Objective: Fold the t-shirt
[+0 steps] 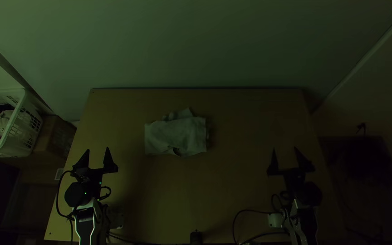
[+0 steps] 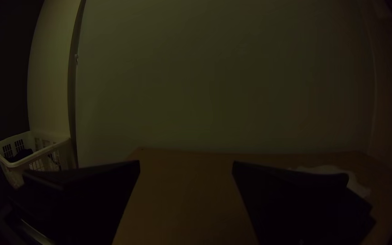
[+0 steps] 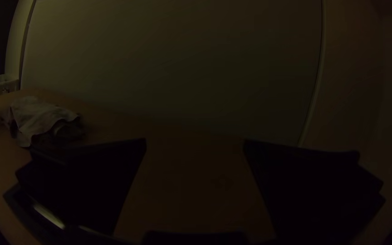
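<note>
With the left claw (image 1: 98,149) and right claw (image 1: 285,148) standing open, the t-shirt (image 1: 175,136), rumpled mid-frame, looks light and limp, probably best pinched at its loose outer corners.

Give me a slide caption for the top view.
Loosely bunched cloth on the wooden table, left gripper and right gripper both open and clear of it.

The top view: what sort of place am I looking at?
Probably a robot workspace, perhaps a lab: a left arm and a right arm stand at a wooden table bearing rumpled cloth.
</note>
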### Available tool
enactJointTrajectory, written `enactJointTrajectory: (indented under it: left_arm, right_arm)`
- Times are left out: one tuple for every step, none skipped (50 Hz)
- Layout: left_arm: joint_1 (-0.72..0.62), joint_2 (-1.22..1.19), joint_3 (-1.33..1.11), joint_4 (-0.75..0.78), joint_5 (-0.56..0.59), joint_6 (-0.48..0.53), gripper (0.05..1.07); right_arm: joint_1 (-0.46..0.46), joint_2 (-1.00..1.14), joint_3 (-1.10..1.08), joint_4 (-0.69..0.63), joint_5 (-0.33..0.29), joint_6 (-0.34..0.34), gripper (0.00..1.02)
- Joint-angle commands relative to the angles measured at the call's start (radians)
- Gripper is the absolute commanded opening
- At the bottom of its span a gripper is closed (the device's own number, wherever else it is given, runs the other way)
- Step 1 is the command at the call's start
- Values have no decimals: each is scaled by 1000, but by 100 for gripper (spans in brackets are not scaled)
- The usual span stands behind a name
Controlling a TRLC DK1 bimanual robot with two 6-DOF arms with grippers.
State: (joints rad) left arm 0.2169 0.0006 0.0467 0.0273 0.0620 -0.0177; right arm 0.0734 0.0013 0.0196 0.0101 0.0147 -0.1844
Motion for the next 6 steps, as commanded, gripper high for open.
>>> enactJointTrajectory:
  left_arm:
    - [-4,-1,-44,-29,-2,16,103]
    - [-4,-1,-44,-29,-2,16,103]
    - [-5,-1,-44,-29,-2,16,103]
    - [-5,-1,-44,-29,-2,16,103]
    - [-5,-1,-44,-29,-2,16,103]
    - [-5,-1,-44,-29,-2,16,103]
  right_arm:
    - [2,-4,-10,-29,8,-3,98]
    - [2,-4,-10,-29,8,-3,98]
    - [0,-4,-10,-29,8,-3,98]
    - [2,-4,-10,-29,8,-3,98]
    - [2,-4,-10,-27,8,-3,98]
    - [2,-4,-10,-27,8,-3,98]
